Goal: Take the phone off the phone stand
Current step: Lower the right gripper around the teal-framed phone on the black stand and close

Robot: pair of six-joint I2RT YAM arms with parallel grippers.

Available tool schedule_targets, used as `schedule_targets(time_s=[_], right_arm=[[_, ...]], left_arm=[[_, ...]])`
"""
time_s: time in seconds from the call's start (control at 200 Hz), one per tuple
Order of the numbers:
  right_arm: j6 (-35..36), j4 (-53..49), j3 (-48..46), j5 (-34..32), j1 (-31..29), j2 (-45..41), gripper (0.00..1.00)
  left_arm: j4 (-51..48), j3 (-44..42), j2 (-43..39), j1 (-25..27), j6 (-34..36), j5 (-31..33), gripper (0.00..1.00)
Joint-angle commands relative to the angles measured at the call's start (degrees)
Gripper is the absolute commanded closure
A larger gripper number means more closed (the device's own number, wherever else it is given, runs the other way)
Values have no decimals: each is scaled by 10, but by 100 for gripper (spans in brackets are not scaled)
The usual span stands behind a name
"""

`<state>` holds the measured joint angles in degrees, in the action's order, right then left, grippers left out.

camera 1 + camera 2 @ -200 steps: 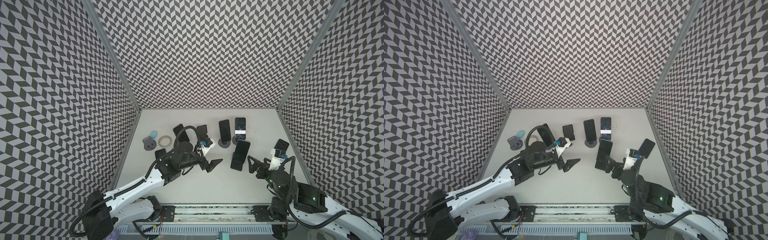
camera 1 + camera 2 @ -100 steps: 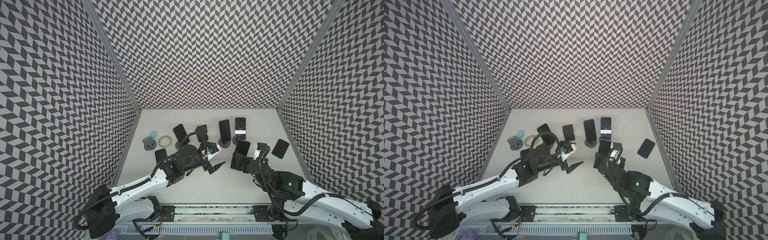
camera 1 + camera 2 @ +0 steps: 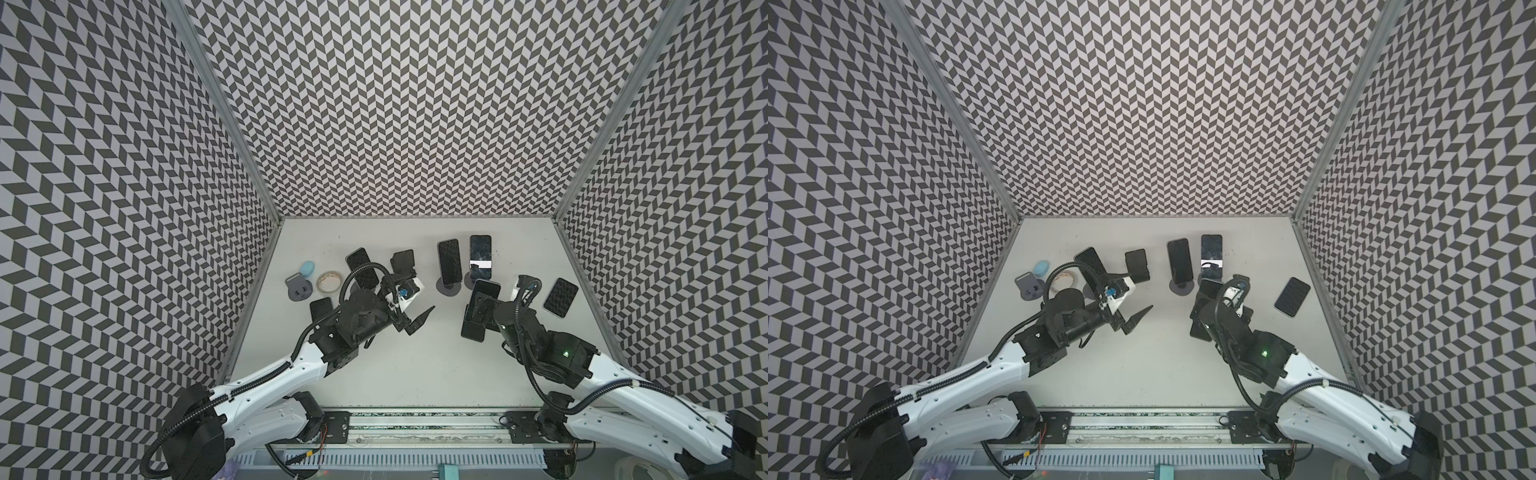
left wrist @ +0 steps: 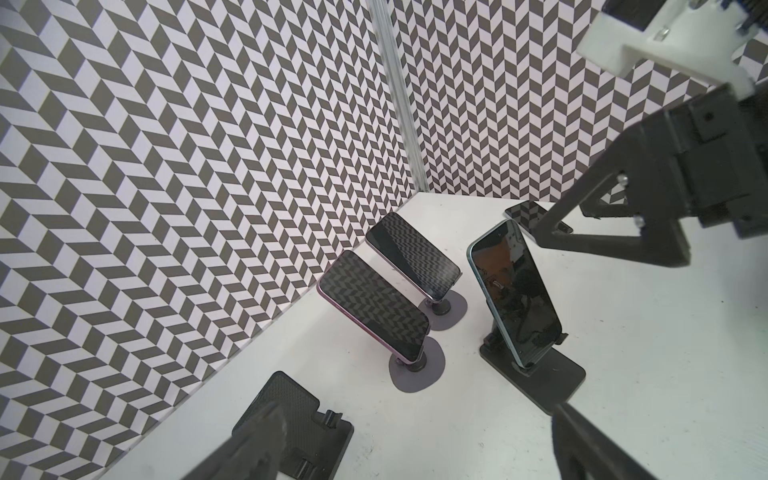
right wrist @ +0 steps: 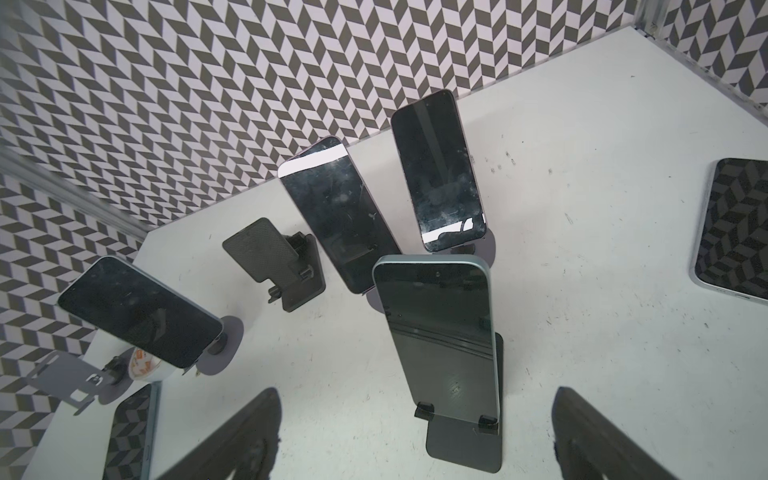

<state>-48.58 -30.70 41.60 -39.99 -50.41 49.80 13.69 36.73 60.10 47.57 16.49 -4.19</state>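
I am holding my right claw (image 5: pixel 415 392) spread wide and gripping nothing. The phone (image 5: pixel 440 332) is showing in the gap ahead of my two fingers (image 5: pixel 232 449), and neither of them is touching it. The phone is sitting upright and leaning back a little on the phone stand (image 5: pixel 465 446), its lower edge resting behind two small black hooks. In both top views this stand is standing right of the middle of the surface (image 3: pixel 415 365), nearer to me than another propped phone (image 3: pixel 449 259). My right claw is hanging just beside it, on my side. A flat phone (image 3: pixel 561 297) is lying near the right wall, apart from any stand. My left claw (image 3: pixel 419 322) is also gaping open and empty. It is hovering over bare surface left of the middle and pointing toward the right. Beyond it an empty stand (image 3: pixel 403 264) is sitting, and farther left a roll of tape (image 3: pixel 329 281) is lying just beside a grey stand (image 3: pixel 298 286)
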Motion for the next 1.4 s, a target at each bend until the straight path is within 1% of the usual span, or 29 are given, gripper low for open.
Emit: schedule_targets(time_s=[0.0, 0.14, 0.401, 0.641, 0.751, 1.051, 1.287, 1.397], right_arm=[[-23, 5, 18, 1, 9, 25, 1], [-42, -17, 47, -9, 13, 73, 1], [-86, -72, 99, -43, 17, 166, 1], [-88, -67, 108, -52, 27, 202, 1], [-70, -49, 102, -45, 37, 205, 0], [-6, 22, 85, -5, 60, 208, 5], [-4, 30, 90, -7, 72, 244, 8], [-4, 37, 91, -6, 74, 263, 12]], left_arm=[[-4, 8, 8, -2, 8, -23, 0], [-8, 11, 17, -3, 5, -44, 0], [-21, 18, 26, -3, 7, -29, 0], [-24, 20, 33, -5, 6, -26, 0], [-26, 22, 35, -5, 5, -26, 0], [-31, 27, 39, -5, 3, -28, 0], [-36, 30, 39, -6, 3, -30, 0], [-36, 29, 38, -5, 2, -33, 0]])
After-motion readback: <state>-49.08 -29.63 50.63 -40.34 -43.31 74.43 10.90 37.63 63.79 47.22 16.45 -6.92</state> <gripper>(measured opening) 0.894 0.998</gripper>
